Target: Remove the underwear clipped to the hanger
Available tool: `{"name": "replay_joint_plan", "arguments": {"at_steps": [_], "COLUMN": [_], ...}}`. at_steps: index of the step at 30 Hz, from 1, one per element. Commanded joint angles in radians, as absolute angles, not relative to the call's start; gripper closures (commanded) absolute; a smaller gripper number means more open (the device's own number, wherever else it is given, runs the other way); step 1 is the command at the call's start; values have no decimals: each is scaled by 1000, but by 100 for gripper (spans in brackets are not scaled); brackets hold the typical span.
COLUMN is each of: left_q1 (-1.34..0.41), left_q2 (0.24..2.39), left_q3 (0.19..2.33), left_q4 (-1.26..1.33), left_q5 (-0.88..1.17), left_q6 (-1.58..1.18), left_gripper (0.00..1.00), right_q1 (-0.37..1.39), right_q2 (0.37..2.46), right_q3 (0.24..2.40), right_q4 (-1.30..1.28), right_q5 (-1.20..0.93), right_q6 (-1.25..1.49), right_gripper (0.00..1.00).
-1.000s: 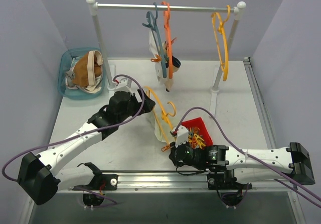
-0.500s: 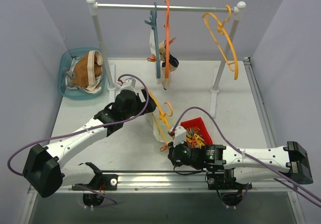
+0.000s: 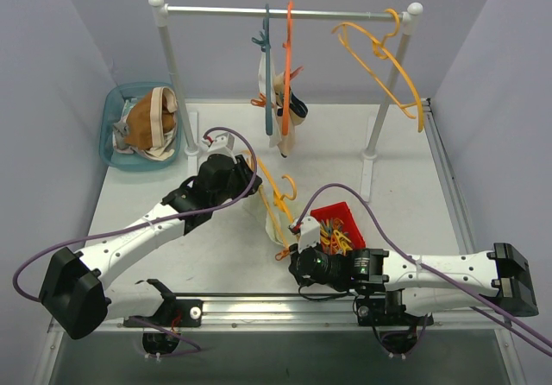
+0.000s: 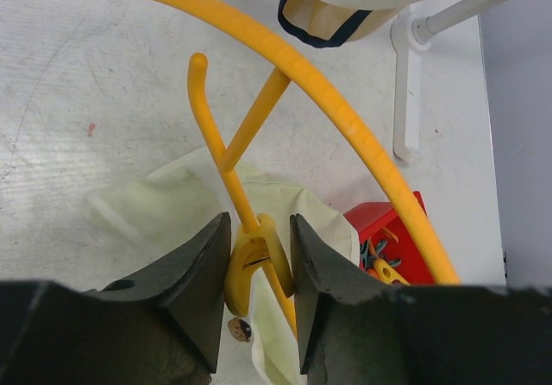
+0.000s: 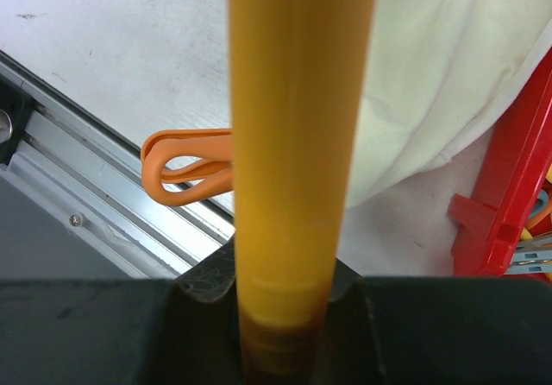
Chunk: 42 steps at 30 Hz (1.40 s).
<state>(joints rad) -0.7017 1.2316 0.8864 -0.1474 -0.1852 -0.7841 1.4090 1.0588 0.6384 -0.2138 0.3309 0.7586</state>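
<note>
Top external: I see the yellow hanger (image 3: 274,193) held low over the table (image 3: 172,255) between both arms, with cream underwear (image 3: 263,221) clipped to it. Left wrist: my left gripper (image 4: 259,228) pinches the yellow clothespin (image 4: 250,273) on the hanger (the fabric lies spread just beneath). Right wrist: my right gripper (image 5: 289,294) is clamped on the hanger's bar. The underwear is behind it, and an orange clothespin (image 5: 185,167) is alongside.

walls (image 3: 52,74): pale lilac | tbl (image 3: 405,169): white, scuffed | front rail (image 3: 259,307): alu
</note>
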Motion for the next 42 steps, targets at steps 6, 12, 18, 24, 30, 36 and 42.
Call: {"name": "replay_joint_plan", "arguments": {"at_steps": [6, 12, 18, 24, 30, 36, 42], "left_q1": [-707, -706, -707, -706, -706, -707, -707], "left_q2": [1195, 1151, 1086, 988, 835, 920, 862], "left_q3": [908, 926, 879, 724, 623, 712, 634], "left_q4": [-169, -201, -261, -311, -130, -236, -181], "left_q5": [-183, -195, -196, -235, -218, -177, -68], "left_q6": [-773, -773, -790, -848, -888, -856, -899], "left_gripper": [83, 97, 94, 63, 47, 37, 9], "right_q1": [1417, 1410, 1404, 1393, 1384, 1368, 1359], "right_q2": [1046, 1061, 1072, 1095, 1138, 1184, 1216], "right_q3": [667, 670, 670, 678, 683, 692, 718], "right_q4": [-225, -253, -262, -261, -226, -203, -190], "right_q5": [406, 420, 422, 419, 390, 370, 356], "right_q6": [765, 787, 799, 792, 778, 776, 773], "right_gripper": [100, 100, 100, 100, 100, 100, 100]}}
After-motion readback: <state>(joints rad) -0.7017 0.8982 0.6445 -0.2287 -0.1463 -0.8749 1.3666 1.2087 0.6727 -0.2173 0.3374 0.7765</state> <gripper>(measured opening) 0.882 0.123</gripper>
